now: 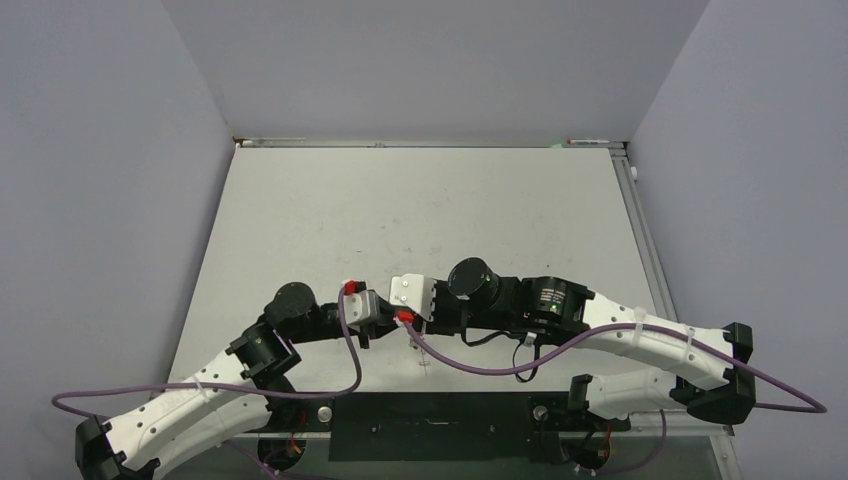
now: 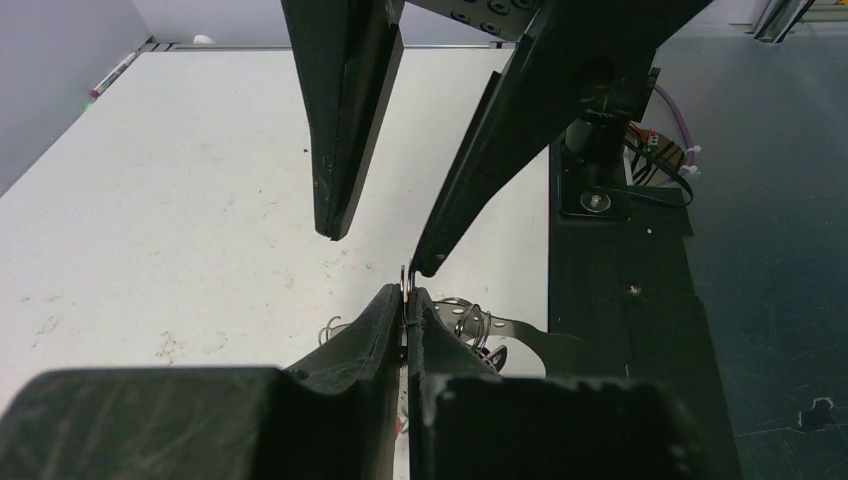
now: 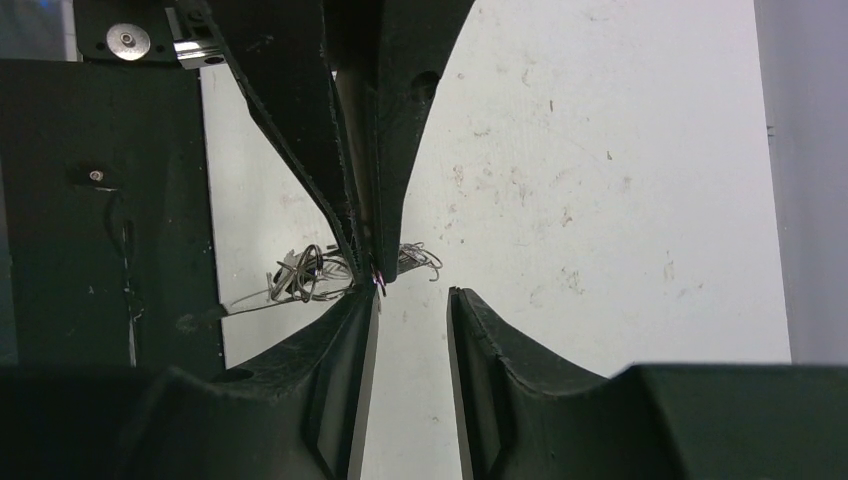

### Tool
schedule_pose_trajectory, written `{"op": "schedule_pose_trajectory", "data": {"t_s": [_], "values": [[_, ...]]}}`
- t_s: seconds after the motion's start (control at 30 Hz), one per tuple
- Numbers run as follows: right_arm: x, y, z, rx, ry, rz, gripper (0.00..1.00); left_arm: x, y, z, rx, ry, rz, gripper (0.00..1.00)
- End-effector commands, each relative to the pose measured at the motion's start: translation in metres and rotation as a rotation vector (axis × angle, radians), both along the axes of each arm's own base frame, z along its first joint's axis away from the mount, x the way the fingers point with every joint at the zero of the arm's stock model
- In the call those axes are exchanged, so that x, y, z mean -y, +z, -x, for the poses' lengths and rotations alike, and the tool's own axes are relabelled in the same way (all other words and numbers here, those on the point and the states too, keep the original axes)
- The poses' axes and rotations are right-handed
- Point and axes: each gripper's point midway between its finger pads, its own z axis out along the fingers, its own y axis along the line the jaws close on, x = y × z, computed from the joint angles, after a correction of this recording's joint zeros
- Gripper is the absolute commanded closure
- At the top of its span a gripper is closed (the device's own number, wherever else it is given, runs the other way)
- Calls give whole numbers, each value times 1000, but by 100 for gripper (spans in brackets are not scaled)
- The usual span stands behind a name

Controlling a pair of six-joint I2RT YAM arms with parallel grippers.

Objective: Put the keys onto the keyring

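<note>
**Top view.** The two arms are meeting over the table (image 1: pixel 420 210), close to the middle of its near edge. The left gripper (image 1: pixel 386 328) and the right gripper (image 1: pixel 418 325) are facing each other, tip to tip. From this height the fingers are too hidden to tell how they are standing. The keyring is showing only faintly here.

**Left wrist view.** The left gripper (image 2: pixel 405 297) is pressing its two fingers together on the keyring (image 2: pixel 404 278), which is showing edge-on as a thin metal arc poking out of the fingertips. The right gripper (image 2: pixel 378 250) is reaching in from above with its fingers spread. One fingertip (image 2: pixel 424 264) is sitting just beside the arc, possibly touching it. The other is standing well to the side. Thin silvery loops (image 2: pixel 470 320) are showing below the fingertips.

**Right wrist view.** The right gripper (image 3: pixel 410 297) is holding its fingers apart, with nothing between them. The left gripper (image 3: pixel 372 265) is coming down from the top, closed, with the keyring (image 3: pixel 378 287) peeping from its tip next to one right finger. The silvery loops (image 3: pixel 300 275) are spreading to either side of the closed fingers. Whether they are hanging or resting on the table cannot be told, and the keys cannot be picked out among them.
</note>
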Motion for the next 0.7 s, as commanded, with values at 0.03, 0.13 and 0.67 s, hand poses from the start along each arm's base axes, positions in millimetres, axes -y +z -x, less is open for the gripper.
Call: {"op": "schedule_pose_trajectory", "data": {"t_s": [0.03, 0.13, 0.67], "values": [[-2, 8, -9, 15, -13, -21, 69, 1, 43, 8, 90, -41, 96, 100], [-2, 6, -9, 9, -11, -20, 70, 0, 43, 8, 90, -43, 98, 100], [-5, -9, 0, -50, 37, 22, 76, 0, 42, 8, 90, -40, 93, 100]]}}
